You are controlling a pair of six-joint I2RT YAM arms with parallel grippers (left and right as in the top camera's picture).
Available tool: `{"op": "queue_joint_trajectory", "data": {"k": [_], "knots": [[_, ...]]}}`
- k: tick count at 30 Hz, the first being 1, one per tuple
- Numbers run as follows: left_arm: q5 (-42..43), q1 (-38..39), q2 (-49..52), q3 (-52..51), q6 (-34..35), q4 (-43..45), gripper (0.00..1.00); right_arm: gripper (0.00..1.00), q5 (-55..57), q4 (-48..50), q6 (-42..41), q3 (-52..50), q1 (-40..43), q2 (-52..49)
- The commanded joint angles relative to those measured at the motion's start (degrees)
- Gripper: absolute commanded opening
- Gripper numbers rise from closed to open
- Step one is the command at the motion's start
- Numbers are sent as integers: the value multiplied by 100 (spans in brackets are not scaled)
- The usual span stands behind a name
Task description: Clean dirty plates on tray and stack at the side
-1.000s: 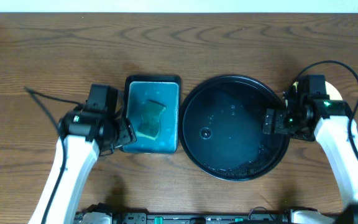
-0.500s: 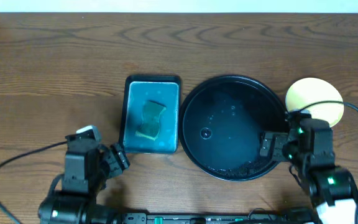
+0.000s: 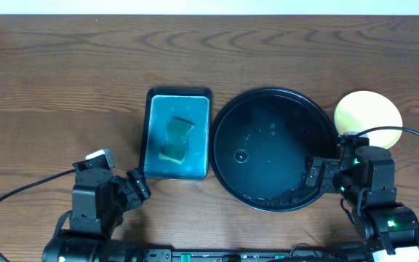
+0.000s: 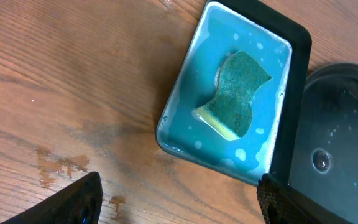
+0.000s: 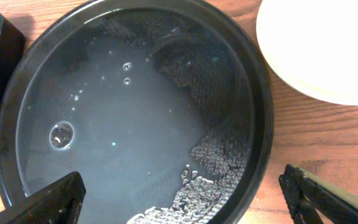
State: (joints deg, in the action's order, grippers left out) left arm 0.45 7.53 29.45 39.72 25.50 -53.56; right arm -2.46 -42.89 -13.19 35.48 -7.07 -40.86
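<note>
From overhead, the black round tray (image 3: 268, 120) sits just left of the right gripper (image 3: 318, 176), holding a film of water with a few bubbles and a patch of foam at its near edge. A pale yellow plate (image 3: 368, 116) lies on the wood ahead and to the right of that gripper, just outside the tray's rim. Whether other plates lie under it cannot be told. The teal sponge dish (image 3: 195, 109), with a green sponge (image 3: 177, 140) in it, is ahead and to the right of the left gripper (image 3: 138, 188). The wooden table (image 3: 64, 80) runs back to a pale strip. Both arms are drawn in and raised at the near edge.

Left wrist: the left gripper (image 4: 179, 202) is spread wide and holds nothing. The sponge (image 4: 238, 93) lies in blue water, and damp marks show on the table (image 4: 61, 162).

Right wrist: the right gripper (image 5: 188, 202) is also spread wide and empty over the tray's (image 5: 257, 93) right rim – the plate (image 5: 328, 50) is ahead to the right.
</note>
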Motion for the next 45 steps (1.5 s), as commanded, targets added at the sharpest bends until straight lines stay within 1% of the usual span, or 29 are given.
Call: {"op": "queue_joint_trajectory", "data": {"k": [1, 19, 23, 27, 31, 35, 38, 45], "knots": [[-107, -24, -26, -50, 31, 4, 80, 99, 72, -26, -70, -42, -48, -2], [-107, -22, -26, -50, 31, 4, 80, 99, 72, -24, -70, -70, -48, 42], [-107, -22, -26, -50, 31, 4, 80, 99, 125, -11, 0, -219, -48, 264], [-107, -22, -26, -50, 31, 4, 80, 99, 374, 87, 63, -549, -48, 734], [-107, -22, -26, -50, 31, 4, 81, 99, 348, 835, 59, -1134, -55, 1421], [-107, -22, -26, -50, 31, 4, 80, 99, 345, 2004, 57, -1825, -55, 2173], [-107, -22, -26, -50, 31, 4, 80, 99, 348, 2640, 55, -2208, -55, 2664], [-107, -22, -26, -50, 31, 4, 80, 99, 354, 4192, 59, -2975, -225, 3373]]}}
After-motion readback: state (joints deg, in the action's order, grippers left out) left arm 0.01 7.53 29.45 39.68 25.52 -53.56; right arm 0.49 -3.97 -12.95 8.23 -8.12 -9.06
